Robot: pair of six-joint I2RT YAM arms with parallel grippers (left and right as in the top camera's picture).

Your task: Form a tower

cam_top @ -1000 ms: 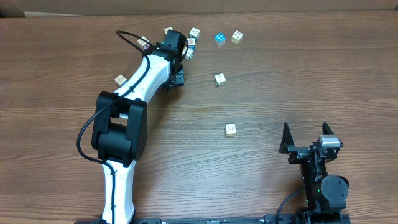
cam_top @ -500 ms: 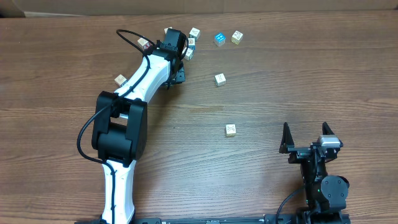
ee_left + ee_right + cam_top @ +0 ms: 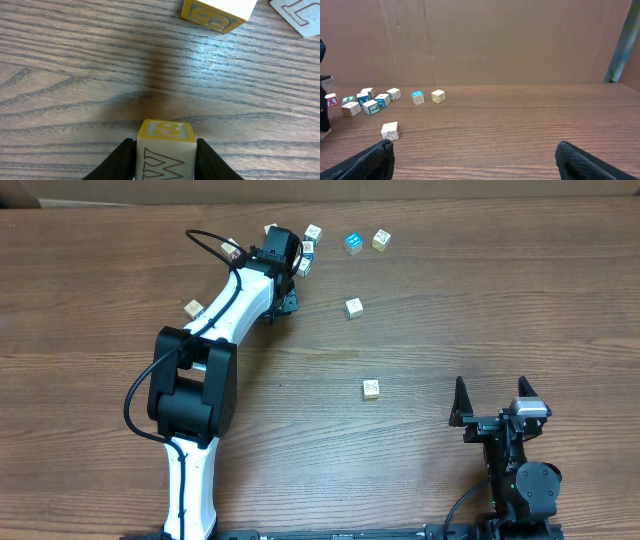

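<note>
Brown wood-grain bench (image 3: pixel 450 310), plain cardboard wall (image 3: pixel 520 40) behind.
Left gripper (image 3: pixel 165 146) clasps a yellow-edged letter cube (image 3: pixel 165 131) at bottom centre; right gripper (image 3: pixel 475 149) stands released, fingers (image 3: pixel 375 162) at both lower corners.

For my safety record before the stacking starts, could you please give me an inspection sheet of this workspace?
Surface: brown wood-grain table, no spills seen.
Job's things: no stack seen; yellow-edged wooden letter cube sits between the left fingers.
Clutter: loose wooden picture cubes at the far side, among them a blue cube; a pale cube lies alone mid-table.
Grippers: left gripper shut on the letter cube; right gripper open, empty.
Cables: black cable loops over the left arm.
Surroundings: brown cardboard wall behind the table.
</note>
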